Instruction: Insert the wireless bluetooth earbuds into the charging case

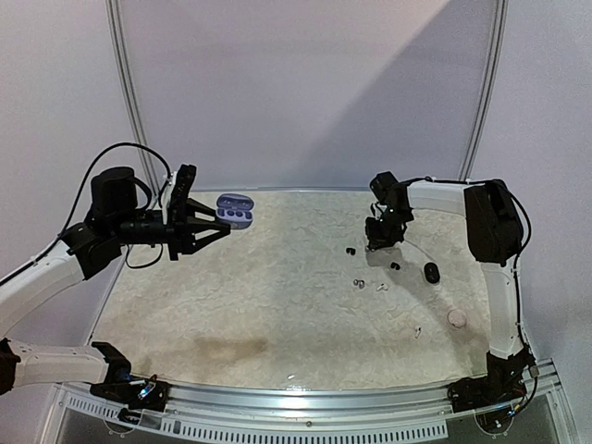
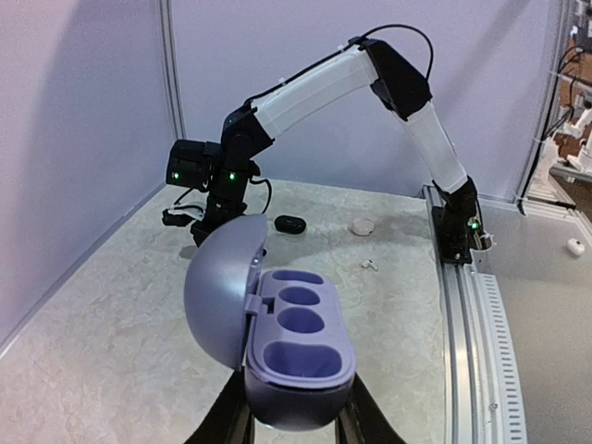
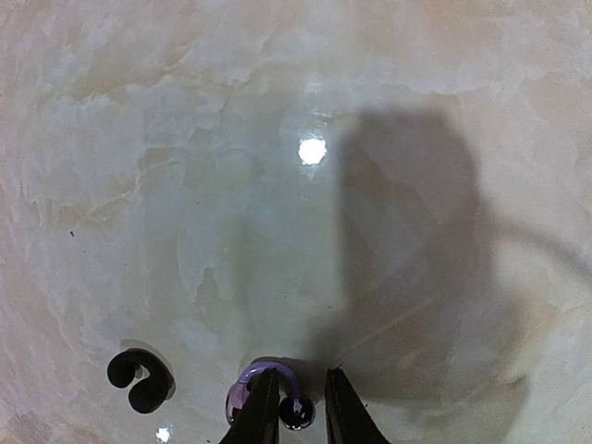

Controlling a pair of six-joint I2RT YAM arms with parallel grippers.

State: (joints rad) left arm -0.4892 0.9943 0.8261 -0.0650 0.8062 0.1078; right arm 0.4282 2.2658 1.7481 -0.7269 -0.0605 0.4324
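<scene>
My left gripper is clamped on the base of the open lavender plastic charging case and holds it in the air above the pale marbled table. The domed lid stands up on one side. The row of moulded wells runs straight away from the wrist, and every well I can see is empty.

The earbud I'm after is well apart from the charging case, on the right arm's side, so the right arm is plainly the nearer one. In the right wrist view, a small lavender-and-silver clip-shaped earbud with a dark bead sits at the tips of my right gripper. The two fingers are only narrowly apart. The dark bead lies in the gap, and the lavender arc runs out past one finger, so its long axis is roughly crosswise to the fingers. I can't tell whether the fingers are actually pinching it or just straddling it.

My read is that this is the pick stage. The next move depends on a firm grip, then carrying the earbud across to the charging case and lining it up with the row of wells.

A black C-shaped earbud lies loose near the lavender one. A few more tiny earbuds, a black pebble-shaped case and a white round case lie farther from the charging case.
</scene>
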